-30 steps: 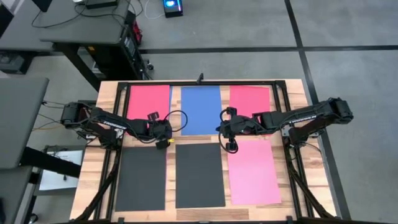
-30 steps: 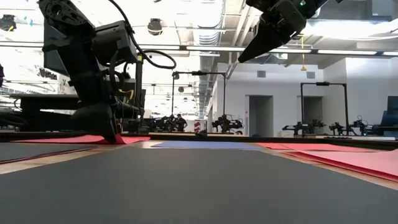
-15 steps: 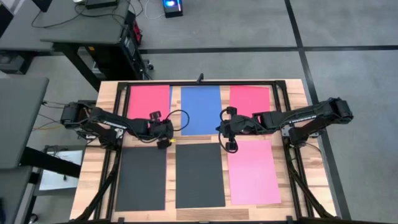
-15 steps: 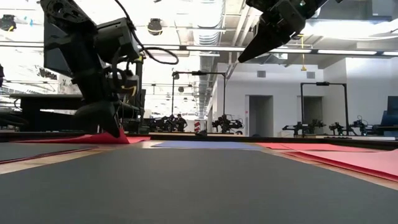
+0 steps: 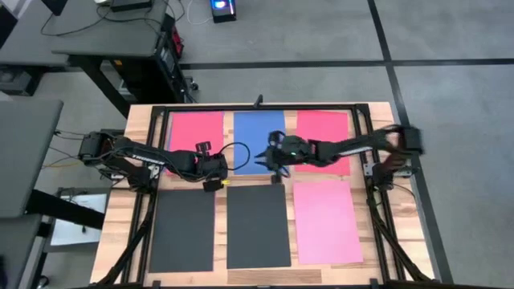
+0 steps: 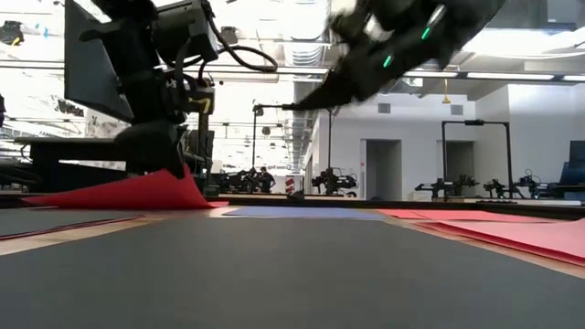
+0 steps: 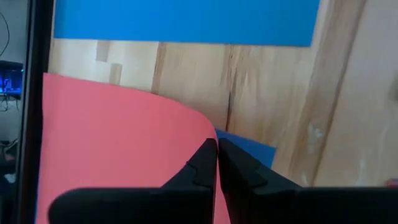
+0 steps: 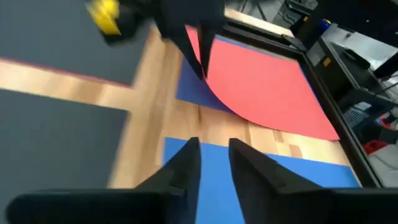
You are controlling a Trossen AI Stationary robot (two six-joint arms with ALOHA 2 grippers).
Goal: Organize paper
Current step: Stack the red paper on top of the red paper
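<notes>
Wooden surface [image 5: 377,120], sheets mostly unsorted: your left tool [image 7: 216,163] pinches the lifted red sheet [image 7: 118,137]'s corner at upper left; right tool [image 8: 211,163], slightly spread, hovers over blue sheet [image 5: 259,132].

Bright, even overhead light with ceiling glare; the right arm [image 5: 353,148] is motion-blurred

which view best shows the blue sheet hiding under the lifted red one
The right wrist view: the left gripper lifts the red sheet by its corner, baring the blue sheet beneath. The left wrist view shows only a little of that sheet. The high and low views hide it.
</notes>
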